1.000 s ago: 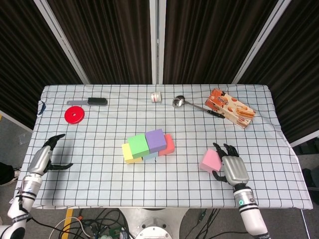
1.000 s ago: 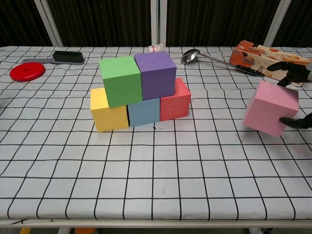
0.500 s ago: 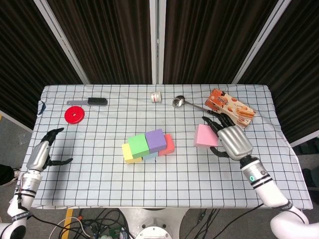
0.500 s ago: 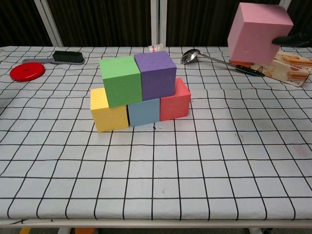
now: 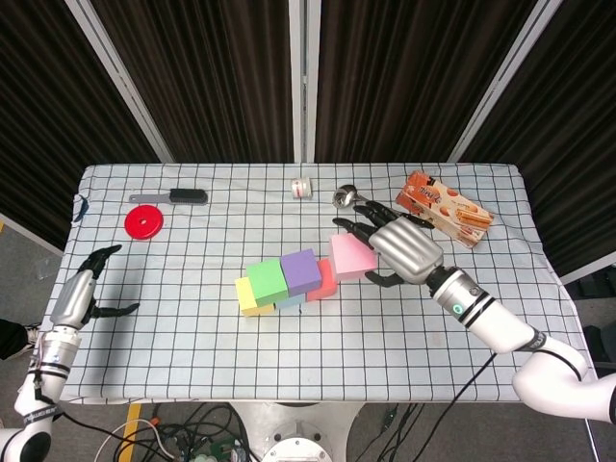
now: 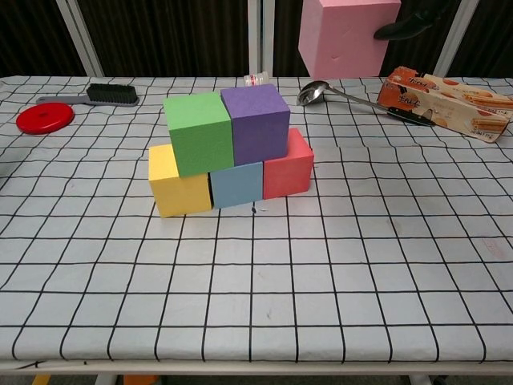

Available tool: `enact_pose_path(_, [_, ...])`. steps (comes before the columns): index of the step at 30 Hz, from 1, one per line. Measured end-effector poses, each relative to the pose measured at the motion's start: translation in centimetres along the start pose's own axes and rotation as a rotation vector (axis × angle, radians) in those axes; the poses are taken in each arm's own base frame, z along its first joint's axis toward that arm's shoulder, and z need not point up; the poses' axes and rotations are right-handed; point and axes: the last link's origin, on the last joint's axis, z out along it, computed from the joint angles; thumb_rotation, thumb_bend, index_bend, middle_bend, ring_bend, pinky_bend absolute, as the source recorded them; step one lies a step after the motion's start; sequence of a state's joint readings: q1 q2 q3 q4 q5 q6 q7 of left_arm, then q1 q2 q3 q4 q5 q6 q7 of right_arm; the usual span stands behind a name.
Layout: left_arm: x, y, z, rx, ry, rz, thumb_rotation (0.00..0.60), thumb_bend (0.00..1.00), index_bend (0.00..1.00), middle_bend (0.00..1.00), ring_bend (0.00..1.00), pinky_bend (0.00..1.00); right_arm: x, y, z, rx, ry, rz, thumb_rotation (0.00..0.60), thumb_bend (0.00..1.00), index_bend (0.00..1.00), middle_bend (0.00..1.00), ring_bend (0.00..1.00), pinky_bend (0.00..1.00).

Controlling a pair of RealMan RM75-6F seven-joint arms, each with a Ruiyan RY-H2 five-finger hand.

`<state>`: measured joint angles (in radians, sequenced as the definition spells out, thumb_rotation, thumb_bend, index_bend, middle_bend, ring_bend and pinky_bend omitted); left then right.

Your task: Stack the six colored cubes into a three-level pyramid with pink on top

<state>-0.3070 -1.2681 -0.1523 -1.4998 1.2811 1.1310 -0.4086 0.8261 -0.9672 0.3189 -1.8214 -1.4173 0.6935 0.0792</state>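
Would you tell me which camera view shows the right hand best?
The head view: the whole right hand shows, gripping the pink cube. The chest view catches only dark fingertips at the top edge beside the cube.

The chest view's top edge cuts off the pink cube and all but one fingertip of the right hand.
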Motion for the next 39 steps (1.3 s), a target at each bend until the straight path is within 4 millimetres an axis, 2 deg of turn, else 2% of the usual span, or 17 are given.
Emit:
enact_pose_path(13, [0.1,0.0,-0.2,-0.015,0.006,-0.015,0.6,0.02,0.1,0.08,0.0,0.09,-0.9,-1.9,3.9,0.099,-0.025,0.028,0.6,0.33,0.0,0.38,0.0,0.0])
enact_pose_path(26, [0.2,-0.2,-0.6,-0.019,0.0,-0.015,0.6,0.02,0.1,0.08,0.0,0.09,-1.3,-3.4,6.1,0.148,-0.031,0.036,0.6,0.33,0.0,0.38,0.0,0.0])
enact_pose_path(39, [0.2,-0.5,-1.3,-0.02,-0.002,-0.021,0.6,0.02,0.1,0.08,0.0,0.09,-2.7,-4.6,8.5,0.173,-0.06,0.046,0.6,0.33,0.0,0.38,0.0,0.0])
